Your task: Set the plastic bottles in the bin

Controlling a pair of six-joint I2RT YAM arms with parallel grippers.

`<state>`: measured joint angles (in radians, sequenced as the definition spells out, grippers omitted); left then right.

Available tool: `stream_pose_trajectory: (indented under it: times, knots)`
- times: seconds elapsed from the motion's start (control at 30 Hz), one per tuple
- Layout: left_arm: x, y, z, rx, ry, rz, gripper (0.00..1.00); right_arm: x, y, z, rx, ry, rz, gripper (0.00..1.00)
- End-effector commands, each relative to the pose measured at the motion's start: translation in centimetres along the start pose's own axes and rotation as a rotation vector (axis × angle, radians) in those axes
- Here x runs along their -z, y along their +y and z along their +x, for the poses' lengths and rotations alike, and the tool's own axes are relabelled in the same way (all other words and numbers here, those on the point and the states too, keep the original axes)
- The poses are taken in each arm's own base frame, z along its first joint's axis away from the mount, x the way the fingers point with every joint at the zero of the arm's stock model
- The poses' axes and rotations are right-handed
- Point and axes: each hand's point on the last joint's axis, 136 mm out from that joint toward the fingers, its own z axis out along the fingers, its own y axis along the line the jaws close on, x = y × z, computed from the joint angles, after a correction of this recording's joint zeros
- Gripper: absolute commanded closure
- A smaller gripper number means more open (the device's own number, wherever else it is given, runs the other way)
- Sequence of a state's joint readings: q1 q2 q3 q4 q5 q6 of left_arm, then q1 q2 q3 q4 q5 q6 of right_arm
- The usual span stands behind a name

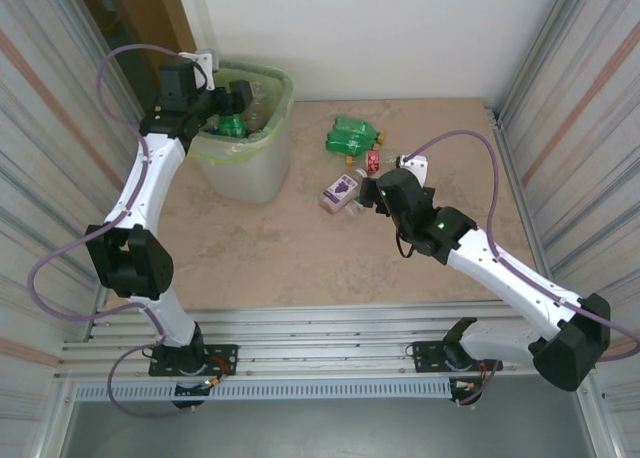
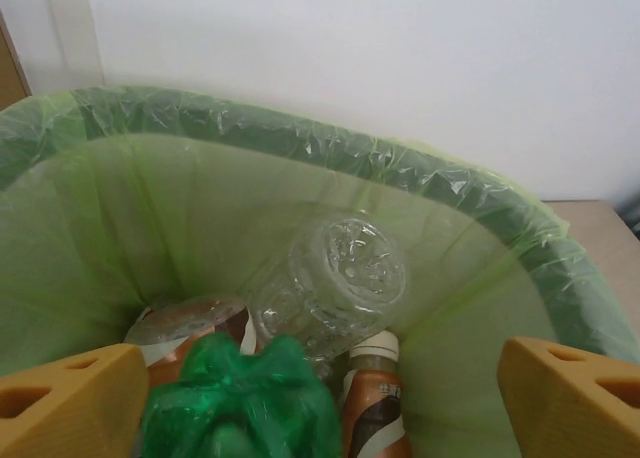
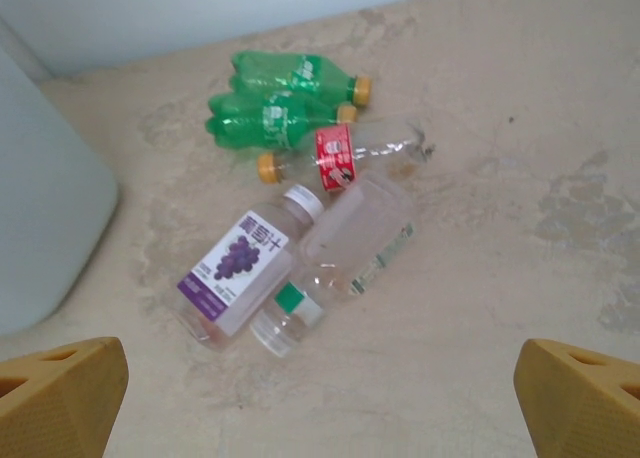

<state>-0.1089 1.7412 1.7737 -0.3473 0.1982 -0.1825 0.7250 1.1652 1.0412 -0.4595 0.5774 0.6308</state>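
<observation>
Crushed green plastic bottle (image 2: 240,408) lies in green-lined whitish bin (image 2: 300,138) under wide-spread left end effector (image 2: 325,388); equally wide right end effector (image 3: 320,388) should next grasp green-labelled clear bottle (image 3: 232,276) ahead.

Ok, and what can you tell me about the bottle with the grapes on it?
The grape bottle is a small, see-through plastic bottle with a white cap. Its purple and white label has a picture of a bunch of grapes. It lies on its side on the beige table, with its cap pointing toward the green bottles. A clear bottle lies right beside it and seems to touch it.
</observation>
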Motion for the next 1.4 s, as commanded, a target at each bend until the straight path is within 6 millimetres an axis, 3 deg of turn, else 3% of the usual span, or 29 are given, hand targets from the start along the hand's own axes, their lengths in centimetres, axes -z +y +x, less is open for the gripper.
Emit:
stream_pose_trajectory:
  times: [0.0, 0.3, 0.53, 0.73, 0.97, 1.17, 1.37]
  knots:
    - [1.0, 1.0, -0.9, -0.009, -0.024, -0.046, 0.05, -0.1, -0.7, 0.5, -0.027, 0.031, 0.024, 0.02]
    - [4.2, 0.4, -2.6, -0.021, -0.088, -0.051, 0.01, -1.1, -0.5, 1.8, -0.036, 0.090, 0.017, 0.02]
    - [8.3, -1.4, -2.7, -0.009, -0.160, -0.004, 0.01, -2.9, 0.2, 3.2, -0.059, 0.174, 0.034, 0.02]
    - [12.0, -3.8, -0.8, -0.021, -0.206, 0.033, 0.01, -5.1, -0.3, 4.5, -0.099, 0.264, 0.119, 0.02]
    - [15.0, -6.4, 3.5, -0.025, -0.205, 0.079, 0.01, -8.1, -0.5, 6.0, -0.148, 0.328, 0.165, 0.02]
    - [16.3, -6.2, 6.0, 0.047, -0.208, 0.094, 0.01, -10.8, -0.9, 6.2, -0.190, 0.347, 0.200, 0.02]
    - [15.8, -6.2, 7.0, 0.071, -0.185, 0.110, 0.01, -14.0, -0.2, 7.3, -0.204, 0.389, 0.192, 0.02]
